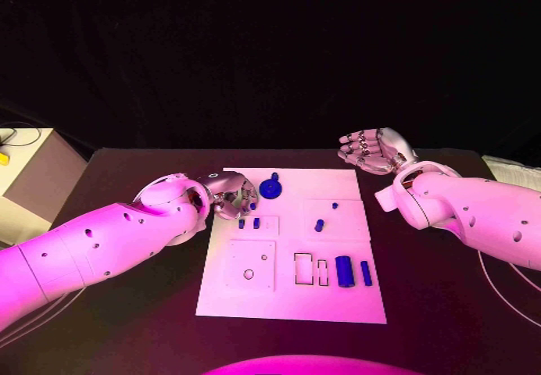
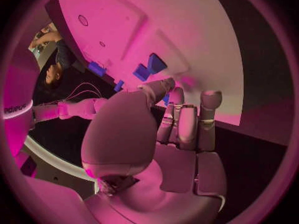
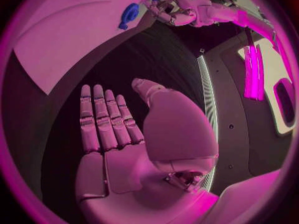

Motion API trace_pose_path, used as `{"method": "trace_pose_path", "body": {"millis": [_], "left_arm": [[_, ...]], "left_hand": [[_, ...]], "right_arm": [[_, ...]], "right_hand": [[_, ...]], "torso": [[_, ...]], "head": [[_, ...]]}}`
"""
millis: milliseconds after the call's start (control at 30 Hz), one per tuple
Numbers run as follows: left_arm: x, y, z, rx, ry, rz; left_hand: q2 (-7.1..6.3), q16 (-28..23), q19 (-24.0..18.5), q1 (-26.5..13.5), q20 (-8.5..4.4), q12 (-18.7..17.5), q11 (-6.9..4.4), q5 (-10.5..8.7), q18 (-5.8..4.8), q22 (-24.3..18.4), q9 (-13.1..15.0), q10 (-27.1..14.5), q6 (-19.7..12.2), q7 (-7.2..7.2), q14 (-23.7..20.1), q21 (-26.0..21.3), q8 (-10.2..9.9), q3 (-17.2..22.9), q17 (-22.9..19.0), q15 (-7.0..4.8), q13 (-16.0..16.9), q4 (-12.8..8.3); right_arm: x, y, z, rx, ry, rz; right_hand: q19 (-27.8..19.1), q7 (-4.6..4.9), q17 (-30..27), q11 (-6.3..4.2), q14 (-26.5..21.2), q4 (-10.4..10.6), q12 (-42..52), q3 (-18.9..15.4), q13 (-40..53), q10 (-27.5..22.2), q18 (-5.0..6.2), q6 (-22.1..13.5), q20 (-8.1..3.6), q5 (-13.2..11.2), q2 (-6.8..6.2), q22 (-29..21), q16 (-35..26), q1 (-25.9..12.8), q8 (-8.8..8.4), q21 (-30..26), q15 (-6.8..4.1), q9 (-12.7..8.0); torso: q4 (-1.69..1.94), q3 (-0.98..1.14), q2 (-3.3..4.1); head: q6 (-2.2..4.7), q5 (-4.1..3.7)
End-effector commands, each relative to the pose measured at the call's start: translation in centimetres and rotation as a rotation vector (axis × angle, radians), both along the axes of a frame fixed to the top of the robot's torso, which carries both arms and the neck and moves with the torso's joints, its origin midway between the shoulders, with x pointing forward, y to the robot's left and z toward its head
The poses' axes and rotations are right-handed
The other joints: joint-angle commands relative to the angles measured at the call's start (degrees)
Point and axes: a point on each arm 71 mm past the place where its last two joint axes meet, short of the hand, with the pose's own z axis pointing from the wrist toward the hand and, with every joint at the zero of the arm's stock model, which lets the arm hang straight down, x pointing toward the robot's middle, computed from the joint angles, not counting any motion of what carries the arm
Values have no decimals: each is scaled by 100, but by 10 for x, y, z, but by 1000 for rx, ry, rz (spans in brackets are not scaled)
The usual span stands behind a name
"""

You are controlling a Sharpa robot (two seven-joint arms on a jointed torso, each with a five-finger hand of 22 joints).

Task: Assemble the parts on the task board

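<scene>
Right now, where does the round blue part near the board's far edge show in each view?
Head view: the round blue part stands near the board's far edge, beside the left hand.
Left wrist view: I cannot pick it out among the blue pieces.
Right wrist view: it shows near the rim, on the board.
Shared landmark: the left hand, close beside it.

A black table (image 1: 135,328) stands before a dark, unlit backdrop (image 1: 270,70) that closes off the far side. A pale cabinet (image 1: 28,176) stands beside the table's corner, with a cable and something yellow on its top. Pink light falls everywhere.
</scene>
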Motion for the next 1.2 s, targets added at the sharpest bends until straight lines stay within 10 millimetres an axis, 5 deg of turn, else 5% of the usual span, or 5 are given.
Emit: {"method": "trace_pose_path", "body": {"millis": [33, 233, 500, 900, 1200], "left_arm": [[2, 4, -1, 4, -6, 13], [8, 16, 0, 1, -25, 43], [20, 39, 8, -96, -48, 123], [30, 94, 21, -800, 232, 372], [11, 104, 24, -1193, 405, 321]], "left_hand": [[-47, 39, -2, -4, -28, 50, -12, -22, -65, 0, -10, -49, -39, -12, 47, 1, -32, 41, 14, -7, 12, 0], [-38, 13, -98, 34, -35, 63, 6, -18, -39, -128, 4, -160, -10, 18, -35, -68, -18, 109, -112, 1, -1, -18], [69, -617, -1066, 171, 61, -156, 180, -36, 180, -1186, 112, -441, 239, 235, -1136, -721, 191, 304, -1665, 134, -268, -125], [213, -1936, -1189, -74, 212, -1059, 377, -22, 187, -1637, 137, -93, -40, 432, -1927, -1392, 334, 50, -3356, 296, -1103, 94], [54, -2213, -1041, -468, 279, -1555, 362, -58, 181, -2204, 159, 67, -39, 369, -2073, -2189, 474, -672, -3441, 342, -1441, 622]], "right_arm": [[0, 0, 0, 1, 0, 12], [-1, -2, 0, 0, 2, 10], [-3, -4, -1, -21, 16, 42], [-17, -9, -7, -249, 60, 169], [-38, -6, -16, -575, 36, 265]], "right_hand": [[-35, 440, -4, 6, 6, -21, -28, -1, -9, 54, 26, 31, -6, 21, 12, -10, -30, -21, -30, 1, 24, -7], [-34, 438, -17, 5, 6, -30, -27, -1, -9, 58, 26, 37, -5, 20, 8, -16, -31, -19, -33, 1, 24, -10], [217, 319, -98, -106, 327, -365, 7, 209, -2, 314, 46, 281, -89, -65, -9, -13, 98, 309, 12, 89, -88, -11], [1984, -149, 670, -679, 2569, -1017, 191, 63, 32, 1655, 5, 1157, -1061, -184, 72, 880, 1330, 655, 249, 1766, -916, 34], [2401, -381, 3235, -976, 2973, -1191, 156, 320, 561, 2346, -111, 1511, -1290, -152, 7, 2981, 4561, 379, 123, 4145, -1194, 77]], "torso": [[0, 0, 0], [2, 1, -2], [-3, 3, 1], [-4, 0, -3], [0, 0, -10]], "head": [[6, 0], [28, -3], [64, -22], [197, -220], [260, -321]]}}
